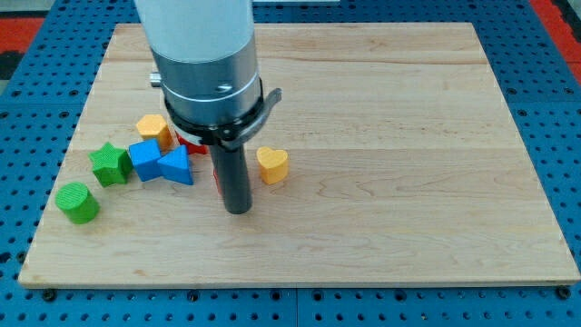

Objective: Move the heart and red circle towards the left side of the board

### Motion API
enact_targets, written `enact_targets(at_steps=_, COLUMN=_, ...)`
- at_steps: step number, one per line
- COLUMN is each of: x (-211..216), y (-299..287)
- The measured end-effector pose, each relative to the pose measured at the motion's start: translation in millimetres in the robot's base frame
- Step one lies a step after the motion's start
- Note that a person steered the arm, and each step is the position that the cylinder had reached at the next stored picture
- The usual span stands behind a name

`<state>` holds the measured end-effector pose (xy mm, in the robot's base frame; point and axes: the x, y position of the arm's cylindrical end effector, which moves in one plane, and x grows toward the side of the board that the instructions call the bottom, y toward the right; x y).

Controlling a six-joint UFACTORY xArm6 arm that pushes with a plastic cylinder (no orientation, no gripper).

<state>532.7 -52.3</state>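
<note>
My tip rests on the wooden surface, just to the view's left of the yellow heart and apart from it. The rod is a bare end effector with no jaws, holding nothing. Red pieces show behind the rod, shape unclear. Further left of the heart sit 1 blue triangle, 1 blue cube, 1 orange block, 1 green star and 1 green cylinder.

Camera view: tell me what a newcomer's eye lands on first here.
The big grey arm fills the view's top left, its dark rod ending at my tip just left of the yellow heart. A cluster sits further left: orange block, blue cube, blue triangle, green star, green cylinder. Slivers of a red block peek from behind the rod.
</note>
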Motion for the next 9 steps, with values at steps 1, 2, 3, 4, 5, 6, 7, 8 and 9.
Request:
enact_targets(at_steps=1, x=-3.8, y=91.3)
enact_targets(at_steps=2, x=-42.9, y=95.8)
enact_targets(at_steps=3, x=-47.1, y=48.1)
enact_targets(at_steps=4, x=-50.4, y=-22.2)
enact_targets(at_steps=5, x=-50.4, y=-51.6)
enact_targets(at_steps=6, x=-37.8, y=-27.5)
enact_targets(at_steps=7, x=-16.2, y=-36.7)
enact_targets(at_steps=8, x=-8.4, y=-112.6)
enact_targets(at_steps=9, x=-3.0, y=-109.2)
